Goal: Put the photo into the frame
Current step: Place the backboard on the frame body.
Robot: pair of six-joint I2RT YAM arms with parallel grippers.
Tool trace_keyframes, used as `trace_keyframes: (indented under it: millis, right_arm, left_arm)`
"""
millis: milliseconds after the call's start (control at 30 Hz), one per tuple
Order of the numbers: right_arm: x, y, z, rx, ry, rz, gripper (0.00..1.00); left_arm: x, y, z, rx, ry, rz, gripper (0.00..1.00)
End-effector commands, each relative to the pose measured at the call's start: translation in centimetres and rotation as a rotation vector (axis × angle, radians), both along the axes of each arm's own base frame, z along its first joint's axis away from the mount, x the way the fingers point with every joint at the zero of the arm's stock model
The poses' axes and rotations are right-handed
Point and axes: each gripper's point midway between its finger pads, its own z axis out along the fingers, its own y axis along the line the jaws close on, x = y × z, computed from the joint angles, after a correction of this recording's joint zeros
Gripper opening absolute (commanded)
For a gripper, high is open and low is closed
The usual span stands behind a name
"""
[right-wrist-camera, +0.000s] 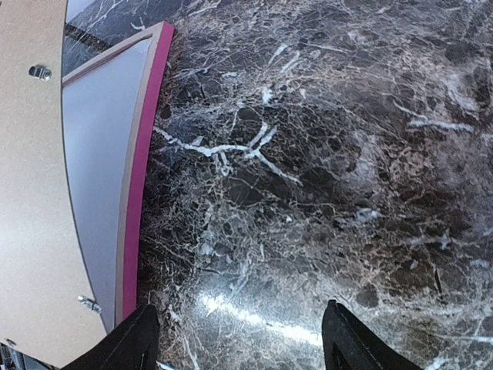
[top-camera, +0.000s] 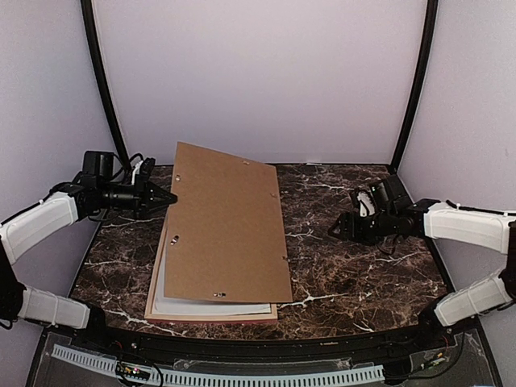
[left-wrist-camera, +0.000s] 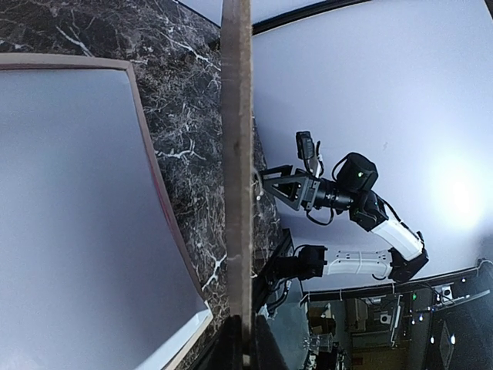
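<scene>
**Operator:** What is the state of the tools?

**Technician:** The left gripper (top-camera: 167, 197) is clamped tight on the far-left edge of the backing board (top-camera: 230, 234) and holds that edge raised. The left wrist view shows the board edge-on. The right gripper (right-wrist-camera: 240, 335) has its fingers wide apart and grips nothing. It hovers over bare table (top-camera: 355, 274), to the right of the board.

**Operator:** Where are the task items?

**Technician:** The frame (top-camera: 211, 320) lies flat, left of centre, back side up, beneath the board. A pale sheet (top-camera: 214, 307) lies inside it. No sunset print is visible, and I cannot tell whether that sheet is the photo lying face down.

**Operator:** How is the step done well?

**Technician:** The step appears to be positioning the board over the open frame.
- Pinch close to the edge and swing the board slowly.
- Bring the right gripper to the free long edge, so the thin panel neither flexes nor drags the sheet beneath.

**Operator:** What are the materials?

**Technician:**
- **Board:** matt brown fibreboard, thin and stiff, with small metal clips (right-wrist-camera: 40, 72).
- **Frame:** narrow rails, pale wood on top and pink-red on the outer side.
- **Table:** glossy dark marble pattern, probably slippery.
</scene>
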Motion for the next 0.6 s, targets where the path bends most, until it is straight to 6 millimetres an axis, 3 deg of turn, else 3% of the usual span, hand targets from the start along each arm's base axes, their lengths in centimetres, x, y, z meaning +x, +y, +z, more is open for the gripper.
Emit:
trace_keyframes:
  millis: [0, 233, 400, 567]
  right_arm:
    - [1.8, 3.0, 1.2, 0.054, -0.061, 0.088, 0.73]
    - [2.0, 6.9, -0.3, 0.071, -0.04, 0.188, 0.73]
    - [2.3, 8.4, -1.1, 0.089, -0.031, 0.224, 0.73]
    - [2.3, 8.7, -1.7, 0.086, -0.026, 0.242, 0.73]
  left_arm:
    - [-2.8, 1.4, 2.3, -0.04, -0.006, -0.074, 0.0]
    - [-2.5, 4.7, 1.9, -0.015, 0.029, -0.017, 0.0]
    - [-1.5, 5.2, 1.4, -0.013, 0.05, -0.009, 0.0]
    - [-0.4, 5.3, 0.9, -0.011, 0.08, -0.016, 0.0]
